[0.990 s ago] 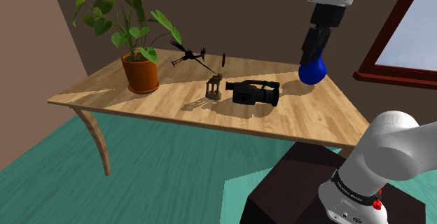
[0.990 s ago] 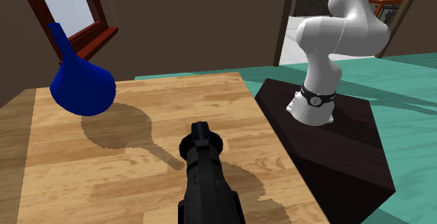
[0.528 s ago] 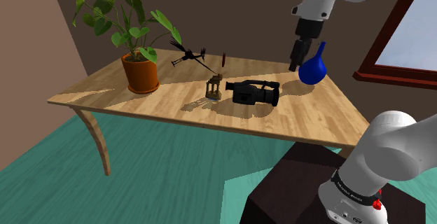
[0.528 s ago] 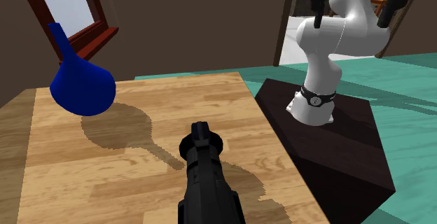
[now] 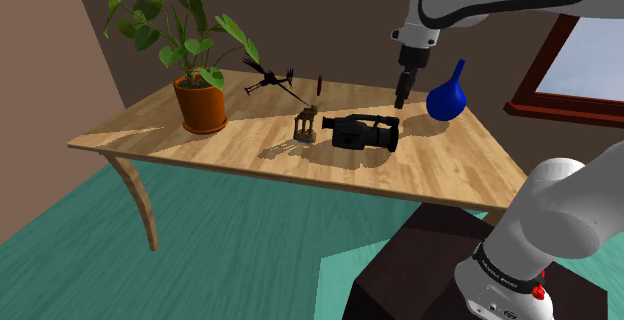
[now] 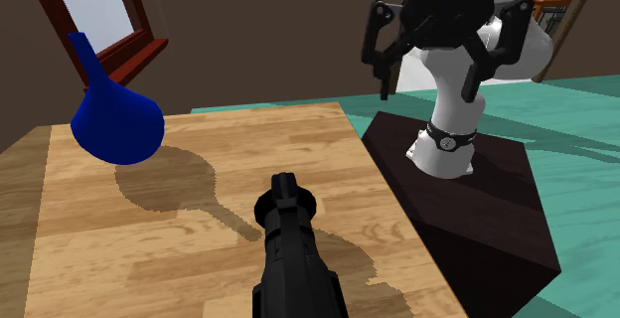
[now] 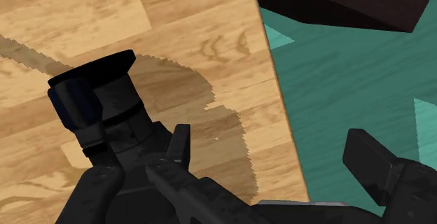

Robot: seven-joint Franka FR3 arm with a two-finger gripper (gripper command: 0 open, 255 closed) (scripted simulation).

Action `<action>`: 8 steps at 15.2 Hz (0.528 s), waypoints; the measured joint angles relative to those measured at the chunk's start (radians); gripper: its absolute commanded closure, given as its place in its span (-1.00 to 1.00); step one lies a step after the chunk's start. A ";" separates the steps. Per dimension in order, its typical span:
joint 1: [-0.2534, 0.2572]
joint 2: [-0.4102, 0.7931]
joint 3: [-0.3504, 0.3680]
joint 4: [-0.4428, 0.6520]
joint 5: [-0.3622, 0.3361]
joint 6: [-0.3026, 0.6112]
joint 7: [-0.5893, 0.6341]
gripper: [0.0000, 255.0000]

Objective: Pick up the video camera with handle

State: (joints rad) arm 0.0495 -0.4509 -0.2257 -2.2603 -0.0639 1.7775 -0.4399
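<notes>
The black video camera with a top handle (image 5: 362, 131) lies on the wooden table (image 5: 240, 140), lens end toward the table's edge near the stand. It fills the lower middle of the second exterior view (image 6: 293, 256). My gripper (image 5: 403, 94) hangs above the table between the camera's right end and a blue vase (image 5: 446, 96). Its two fingers stand wide apart (image 6: 425, 76) with nothing between them. In the wrist view the camera (image 7: 105, 128) sits just beside one finger, outside the gap of the gripper (image 7: 273, 170).
A potted plant (image 5: 198, 93), a black bird-like figure (image 5: 268, 78) and a small lantern (image 5: 306, 126) stand on the table's left part. The blue vase (image 6: 114, 122) is near a red-framed window (image 6: 99, 18). The dark stand (image 6: 477, 217) adjoins the table edge.
The arm has swung toward the shoulder view's left and come lower, from in front of the blue vase to near the camera's end. The gripper dropped into the second exterior view, still open.
</notes>
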 measured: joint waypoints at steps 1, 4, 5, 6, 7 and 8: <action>0.002 0.038 -0.014 0.019 -0.003 0.019 -0.029 -1.00; 0.009 0.145 -0.046 0.063 -0.005 0.080 -0.111 -1.00; 0.011 0.181 -0.055 0.076 -0.004 0.101 -0.138 -1.00; 0.013 0.212 -0.062 0.095 -0.002 0.113 -0.163 -1.00; 0.017 0.248 -0.067 0.116 0.002 0.128 -0.185 -1.00; 0.020 0.285 -0.072 0.129 0.007 0.150 -0.208 -1.00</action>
State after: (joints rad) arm 0.0691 -0.1662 -0.2975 -2.1309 -0.0572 1.9276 -0.6475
